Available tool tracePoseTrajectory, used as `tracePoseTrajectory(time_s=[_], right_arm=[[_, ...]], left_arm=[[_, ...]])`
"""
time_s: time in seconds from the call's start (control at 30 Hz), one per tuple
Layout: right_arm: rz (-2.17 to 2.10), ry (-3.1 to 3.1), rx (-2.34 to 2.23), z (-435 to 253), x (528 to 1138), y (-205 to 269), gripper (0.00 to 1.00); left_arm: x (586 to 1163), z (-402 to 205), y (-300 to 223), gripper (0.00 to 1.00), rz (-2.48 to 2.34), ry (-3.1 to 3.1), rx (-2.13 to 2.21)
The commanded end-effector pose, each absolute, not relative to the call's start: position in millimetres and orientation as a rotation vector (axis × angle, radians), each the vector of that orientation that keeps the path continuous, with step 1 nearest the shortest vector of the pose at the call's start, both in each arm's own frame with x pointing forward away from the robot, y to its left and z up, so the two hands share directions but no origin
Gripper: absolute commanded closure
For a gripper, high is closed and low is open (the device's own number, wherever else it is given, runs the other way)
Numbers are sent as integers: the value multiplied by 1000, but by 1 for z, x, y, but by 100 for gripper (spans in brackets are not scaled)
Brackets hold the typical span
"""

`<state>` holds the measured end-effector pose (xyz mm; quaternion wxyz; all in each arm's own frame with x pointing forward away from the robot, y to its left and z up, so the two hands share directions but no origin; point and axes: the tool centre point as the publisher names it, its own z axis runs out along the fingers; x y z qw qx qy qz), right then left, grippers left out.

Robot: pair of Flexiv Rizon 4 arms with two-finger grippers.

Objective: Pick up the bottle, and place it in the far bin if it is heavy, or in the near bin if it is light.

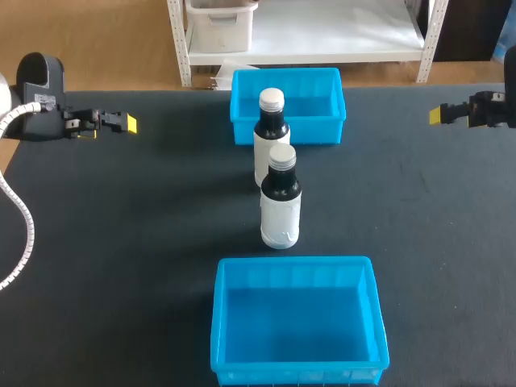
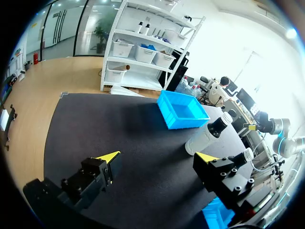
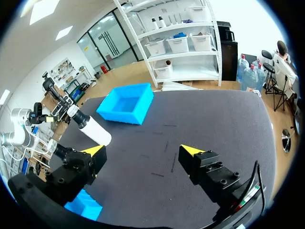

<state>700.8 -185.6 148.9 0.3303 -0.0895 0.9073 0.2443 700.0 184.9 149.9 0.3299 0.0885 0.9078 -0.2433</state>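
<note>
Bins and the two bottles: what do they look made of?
Far bin and near bin: likely moulded plastic, bright blue, slight sheen. Near bottle and far bottle: dark glossy body, glass or plastic unclear; white matte label, white cap.

The table (image 1: pixel 113 266) in front of me, its top a dark, matte, near-black surface running from near edge to far edge and out to left and right, flat and even, a few faint thin marks (image 3: pixel 172 163) on it
</note>
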Motion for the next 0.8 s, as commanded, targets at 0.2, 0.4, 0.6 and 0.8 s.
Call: tracePoseTrajectory(time_s=[0.2,0.4,0.6,0.8], right_arm=[[634,2373,-231,150,700,-185,0],[634,2373,-231,150,700,-185,0],[692,2339,-508,151,698,-183,0],[809,2151,-1368,157,677,-181,0]], left_arm=[[700,150,185,0,-636,2374,231],[700,150,185,0,-636,2374,231],[700,150,185,0,-636,2374,231],[700,150,185,0,-636,2374,231]])
